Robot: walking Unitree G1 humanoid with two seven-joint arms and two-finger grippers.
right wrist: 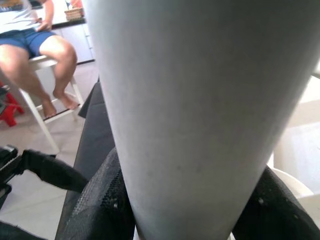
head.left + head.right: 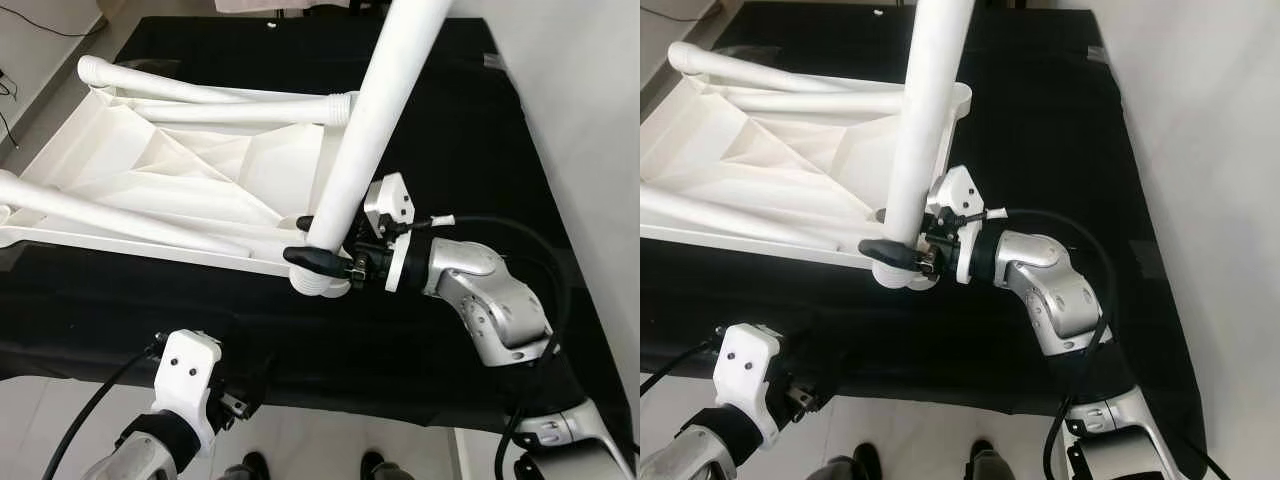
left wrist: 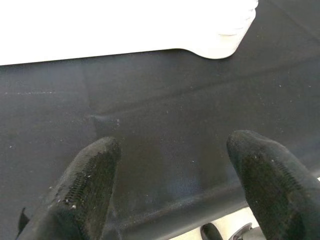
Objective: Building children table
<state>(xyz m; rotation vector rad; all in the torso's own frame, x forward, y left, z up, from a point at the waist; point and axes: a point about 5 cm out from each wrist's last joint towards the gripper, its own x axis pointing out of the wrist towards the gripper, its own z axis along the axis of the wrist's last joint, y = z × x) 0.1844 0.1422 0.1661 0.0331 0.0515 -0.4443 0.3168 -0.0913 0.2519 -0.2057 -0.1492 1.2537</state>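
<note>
You see a white leg (image 2: 372, 120) and white tabletop (image 2: 170, 170) on a black cloth (image 2: 460, 120). The arms (image 2: 480, 290) are silver, their fingers (image 3: 90, 185) black. The person's (image 1: 30, 40) shorts are blue, the stool (image 1: 42, 90) white.

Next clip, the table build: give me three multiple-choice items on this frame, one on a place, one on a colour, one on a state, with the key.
1. Where is the white table leg being seated?
A. near-right corner socket of the upturned tabletop
B. far-left corner
C. on the floor

2. What colour is the cloth under the parts?
A. white
B. black
C. red

3. The right gripper is:
A. open, empty
B. shut on the leg
C. holding a screwdriver

Key: A, the leg's foot meets that corner; B, dark fabric spans the surface; B, fingers clamp both sides. The left gripper hovers open.
</note>
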